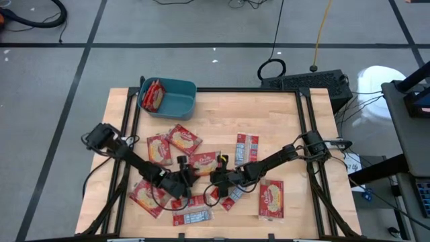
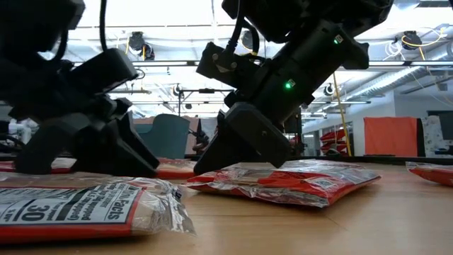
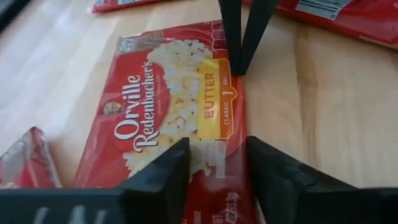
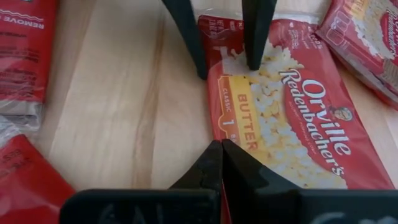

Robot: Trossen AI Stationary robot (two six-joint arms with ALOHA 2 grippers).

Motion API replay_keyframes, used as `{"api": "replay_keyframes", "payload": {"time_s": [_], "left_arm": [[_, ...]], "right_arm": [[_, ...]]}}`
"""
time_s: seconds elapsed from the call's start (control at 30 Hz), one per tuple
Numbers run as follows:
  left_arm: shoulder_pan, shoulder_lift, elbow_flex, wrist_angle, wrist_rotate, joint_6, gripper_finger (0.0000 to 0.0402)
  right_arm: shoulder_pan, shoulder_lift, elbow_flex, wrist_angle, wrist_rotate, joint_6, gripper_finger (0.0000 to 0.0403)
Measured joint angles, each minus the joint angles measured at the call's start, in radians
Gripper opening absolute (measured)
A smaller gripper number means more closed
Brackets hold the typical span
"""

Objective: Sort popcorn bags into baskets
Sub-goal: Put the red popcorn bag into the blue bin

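The popcorn bag (image 1: 205, 161) between my two grippers lies flat on the table, picture side up, also in the left wrist view (image 3: 168, 106) and the right wrist view (image 4: 298, 130). My left gripper (image 3: 217, 165) is open at one end of it, one finger over the bag's face and one over bare wood beside its long edge. My right gripper (image 4: 221, 146) is shut at the same long edge, farther along. The teal basket (image 1: 168, 99) stands at the table's far left with red packets (image 1: 153, 94) inside. My left gripper: whether its fingertips (image 4: 254, 65) touch the bag or the wood, I cannot tell. My right gripper comes slanting down from the table's right, and its shut fingertips (image 3: 236, 70) meet on the bag's long edge (image 3: 231, 93) beside the yellow label. Whether they pinch film or only press, I cannot tell. The bag lies flat.
Several other packets lie scattered around: two toward the far left (image 1: 183, 138), one at the far right (image 1: 247, 148), one at the near right (image 1: 271, 199), others along the near edge (image 1: 191, 216), and one beside my right gripper (image 2: 283, 180). Black frame rails border the table.
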Motion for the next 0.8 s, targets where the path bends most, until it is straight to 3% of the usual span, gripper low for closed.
{"api": "replay_keyframes", "payload": {"time_s": [0.2,0.3,0.47,0.8], "left_arm": [[0.019,0.001,0.001,-0.048,0.03,-0.013,0.0055],[0.019,0.002,-0.002,-0.039,0.021,0.008,0.0012],[0.02,0.003,-0.005,-0.02,0.003,0.018,0.0005],[0.022,-0.034,-0.008,-0.01,0.003,0.016,0.0002]], "right_arm": [[0.0,-0.006,0.0,0.002,0.002,0.013,0.0],[0.011,-0.036,0.0,-0.001,0.059,0.025,0.0004],[0.06,-0.111,0.0,-0.016,0.182,-0.051,0.0049],[0.086,-0.118,-0.035,-0.138,0.24,-0.004,0.0178]]}}
